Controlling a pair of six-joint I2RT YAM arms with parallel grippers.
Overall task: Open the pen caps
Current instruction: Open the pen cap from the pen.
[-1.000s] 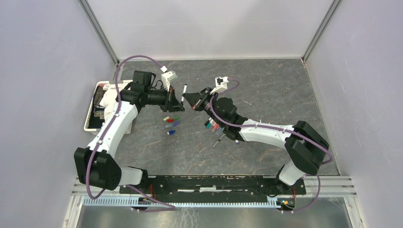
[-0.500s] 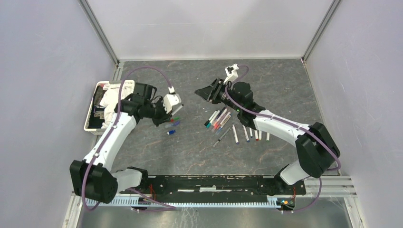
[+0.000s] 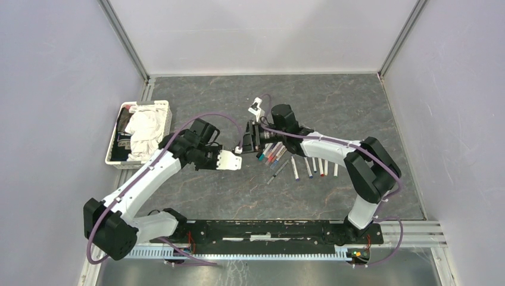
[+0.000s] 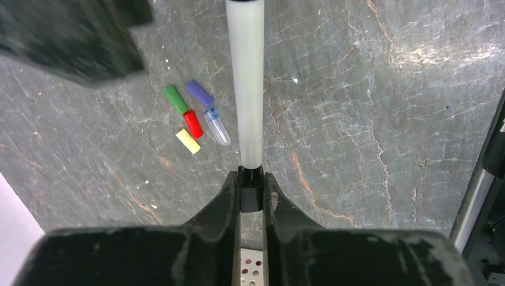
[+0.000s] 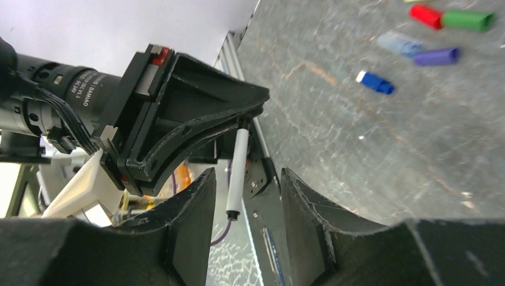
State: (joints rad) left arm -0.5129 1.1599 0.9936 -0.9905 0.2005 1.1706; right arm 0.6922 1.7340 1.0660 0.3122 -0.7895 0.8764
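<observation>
1. The left gripper (image 4: 251,183) is clamped tight on the black end of a pen (image 4: 245,83) – its white barrel juts out over the table (image 4: 369,119).
2. The right gripper (image 5: 244,221) has its jaws apart and holds nothing (the pen's free end sits just beyond their tips).
3. Loose pen caps (image 4: 192,123) are clustered left of the barrel – other pens (image 3: 275,154) lie to the right.

Place: robot test cell in a lab | Enclosure: a dark marbled table (image 3: 357,95) is shut in on three sides by plain pale wall panels (image 3: 53,89) framed with metal posts (image 3: 125,39) | Rig: a cabled left arm (image 3: 143,179) and right arm (image 3: 333,149) are bolted to a base rail (image 3: 268,229) | Storage: a white basket (image 3: 159,105) is kept at the table's left
</observation>
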